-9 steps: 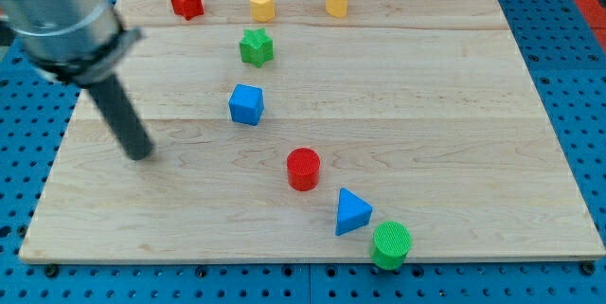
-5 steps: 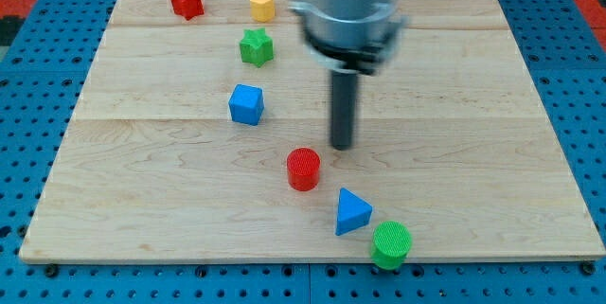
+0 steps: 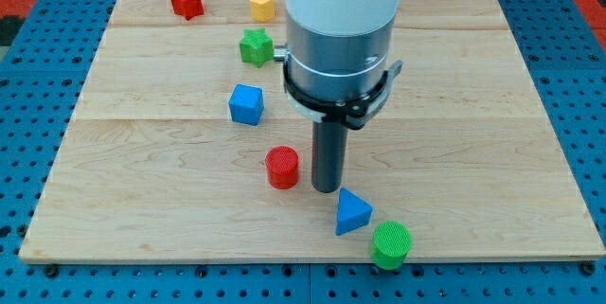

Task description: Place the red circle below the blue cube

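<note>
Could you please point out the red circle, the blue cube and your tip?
red circle (image 3: 282,165): camera view, on its round top face.
blue cube (image 3: 246,104): camera view, on its front face.
my tip (image 3: 326,188): camera view, the rod's very end.

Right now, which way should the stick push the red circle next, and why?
Probably a little more toward the view's left. My tip sits just right of the red circle, and the circle lies below the blue cube but a bit to its right. A short leftward push should line it up under the cube.
</note>
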`<state>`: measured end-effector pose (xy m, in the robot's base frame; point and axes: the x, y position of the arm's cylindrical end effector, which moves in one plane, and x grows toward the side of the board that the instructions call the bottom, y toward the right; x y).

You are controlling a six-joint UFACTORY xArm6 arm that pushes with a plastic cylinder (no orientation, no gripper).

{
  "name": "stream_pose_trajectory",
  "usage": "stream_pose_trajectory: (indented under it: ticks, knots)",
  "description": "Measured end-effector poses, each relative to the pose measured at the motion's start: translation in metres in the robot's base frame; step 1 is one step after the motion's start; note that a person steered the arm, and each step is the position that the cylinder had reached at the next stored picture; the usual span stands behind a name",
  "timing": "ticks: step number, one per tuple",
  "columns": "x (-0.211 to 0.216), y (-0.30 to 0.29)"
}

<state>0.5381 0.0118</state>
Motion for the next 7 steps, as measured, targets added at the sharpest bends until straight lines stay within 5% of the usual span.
stream_pose_trajectory:
  ticks: [2,3,4,6,7]
  knots:
    - [-0.025,-0.069]
    - [-0.032,0.001]
    - [-0.032,0.130]
    - [0.080,0.183]
    - [0.080,0.181]
